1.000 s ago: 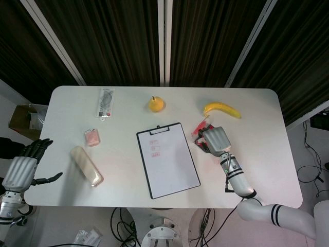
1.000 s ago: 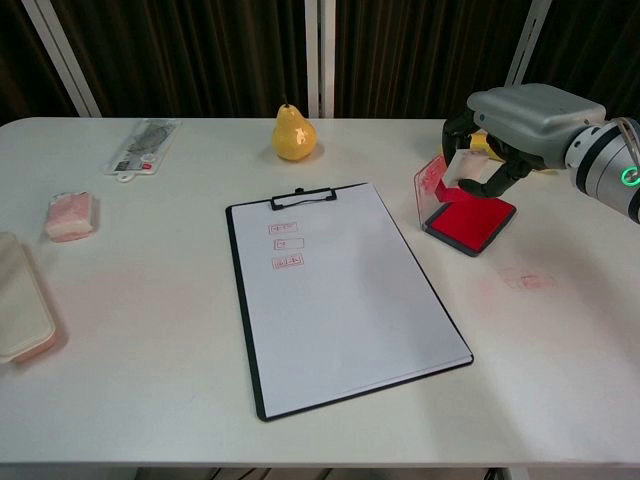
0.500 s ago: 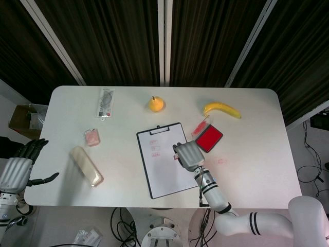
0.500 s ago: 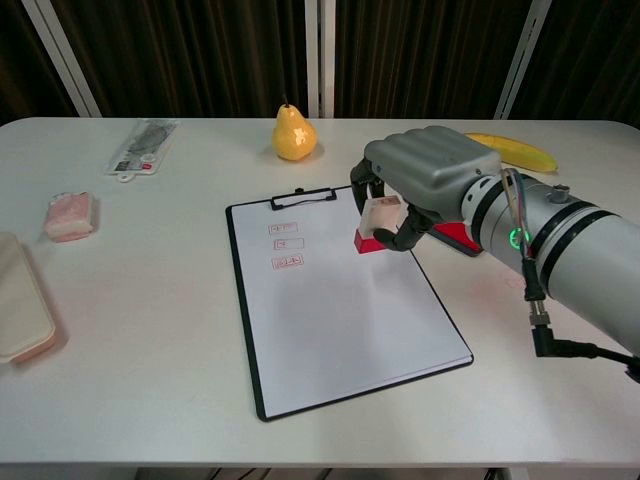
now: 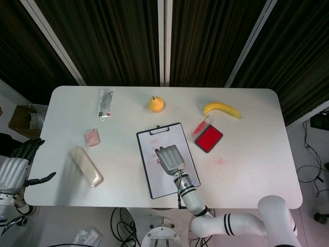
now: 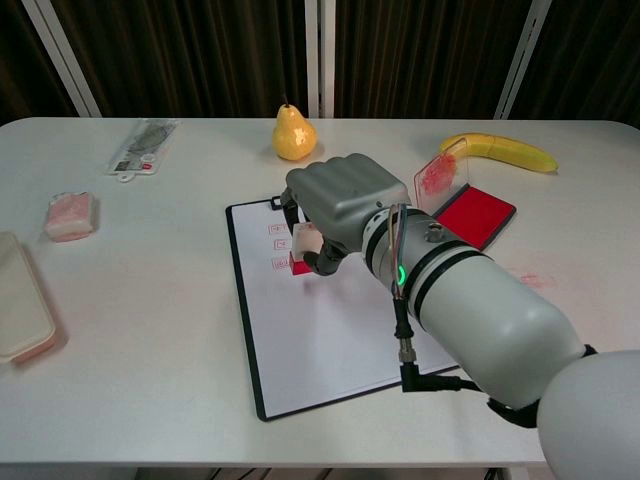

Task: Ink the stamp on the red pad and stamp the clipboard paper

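Taking the black-edged clipboard with its white paper [image 6: 330,320] as the landmark and reading from the left: far to its left, off the edge of the white bench [image 5: 247,170], the grey left hand [image 5: 14,171] hangs with fingers apart and nothing in it. Between that hand and the clipboard lie a long beige lidded case [image 5: 86,165], a small pink packet [image 5: 92,137] and, further back, a flat clear blister pack [image 5: 105,102]; its print is too small to read.

Over the upper left part of the paper the grey right hand [image 6: 340,205] grasps the small stamp with a pale body and red base [image 6: 303,249], fingers curled round it from above. The red base sits over the paper just beside three small red-outlined marks [image 6: 281,229] near the clip; these look like stamp impressions, but their writing cannot be read. The base is not yet pressing on the sheet.

Behind the clipboard stands a yellow pear [image 6: 293,134]. To its right the red ink pad in its open hinged case [image 6: 470,212] lies untended, with a yellow banana [image 6: 497,150] beyond it and faint red smudges on the bench nearby.

Judging by this, inking seems done and the stamp is still being moved into place over the paper; pressing it down and lifting off to reveal a clean print remain.
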### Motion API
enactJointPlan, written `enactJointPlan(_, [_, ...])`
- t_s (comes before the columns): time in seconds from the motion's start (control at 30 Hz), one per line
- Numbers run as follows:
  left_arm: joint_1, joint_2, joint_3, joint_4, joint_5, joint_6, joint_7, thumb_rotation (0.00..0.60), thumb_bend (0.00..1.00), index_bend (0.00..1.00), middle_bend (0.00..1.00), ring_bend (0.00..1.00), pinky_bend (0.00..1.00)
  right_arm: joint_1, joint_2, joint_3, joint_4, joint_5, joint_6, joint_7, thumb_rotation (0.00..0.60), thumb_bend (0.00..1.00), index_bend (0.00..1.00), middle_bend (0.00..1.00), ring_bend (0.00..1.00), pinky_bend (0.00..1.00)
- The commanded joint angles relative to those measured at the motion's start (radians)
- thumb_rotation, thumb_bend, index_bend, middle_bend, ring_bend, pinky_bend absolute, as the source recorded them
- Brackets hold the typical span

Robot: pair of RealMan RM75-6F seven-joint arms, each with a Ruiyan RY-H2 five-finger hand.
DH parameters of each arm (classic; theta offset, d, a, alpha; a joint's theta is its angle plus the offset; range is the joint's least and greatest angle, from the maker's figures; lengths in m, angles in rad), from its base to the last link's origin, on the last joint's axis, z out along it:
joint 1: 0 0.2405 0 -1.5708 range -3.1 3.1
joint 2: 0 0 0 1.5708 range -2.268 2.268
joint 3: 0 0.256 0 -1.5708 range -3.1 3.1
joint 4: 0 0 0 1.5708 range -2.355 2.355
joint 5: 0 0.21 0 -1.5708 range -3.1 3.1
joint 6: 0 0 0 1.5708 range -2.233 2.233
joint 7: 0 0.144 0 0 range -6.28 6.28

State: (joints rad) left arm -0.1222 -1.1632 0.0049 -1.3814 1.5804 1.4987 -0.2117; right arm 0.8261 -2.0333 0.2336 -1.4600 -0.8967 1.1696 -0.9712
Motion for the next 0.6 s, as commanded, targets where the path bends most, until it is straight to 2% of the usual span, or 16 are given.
enactJointPlan(0.03, [0.001, 0.0, 0.001, 0.003, 0.001, 0.002, -0.003, 0.297, 0.11, 0.1, 0.1, 0.09, 0.19, 0.014, -0.033, 0.008, 0.033, 0.011, 0.004, -0.008, 0.6, 0.39, 0.65, 0.58, 0.82, 0.9])
enactJointPlan(0.6, [0.01, 0.004, -0.001, 0.014, 0.001, 0.012, -0.019, 0.298, 0.11, 0.11, 0.1, 0.09, 0.19, 0.042, -0.105, 0.03, 0.149, 0.035, -0.026, -0.005, 0.6, 0.39, 0.65, 0.58, 0.82, 0.9])
